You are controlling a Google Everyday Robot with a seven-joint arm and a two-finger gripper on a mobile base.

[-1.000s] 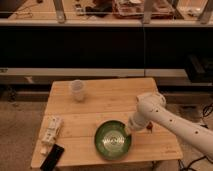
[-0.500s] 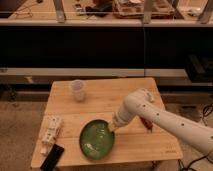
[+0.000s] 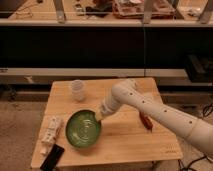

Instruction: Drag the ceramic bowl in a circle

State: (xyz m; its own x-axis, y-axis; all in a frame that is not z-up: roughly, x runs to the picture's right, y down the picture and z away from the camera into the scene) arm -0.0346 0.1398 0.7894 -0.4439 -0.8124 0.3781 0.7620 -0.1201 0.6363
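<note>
The ceramic bowl (image 3: 83, 129) is round, shallow and glossy green with a darker rim. It is held above the wooden table (image 3: 125, 140) toward the front left. My white arm reaches in from the right. My gripper (image 3: 101, 115) is at the bowl's upper right rim, touching it. A small translucent whitish cup (image 3: 77, 90) stands upright at the back left of the table, apart from the bowl.
A white packet (image 3: 49, 132) and a black flat object (image 3: 52, 158) lie at the table's front left corner, close to the bowl. A reddish-brown item (image 3: 145, 120) lies just in front of the arm. Dark shelving stands behind the table.
The bowl has moved left across the table, from the front middle toward the front left. My gripper has moved left with it, staying at its rim.
</note>
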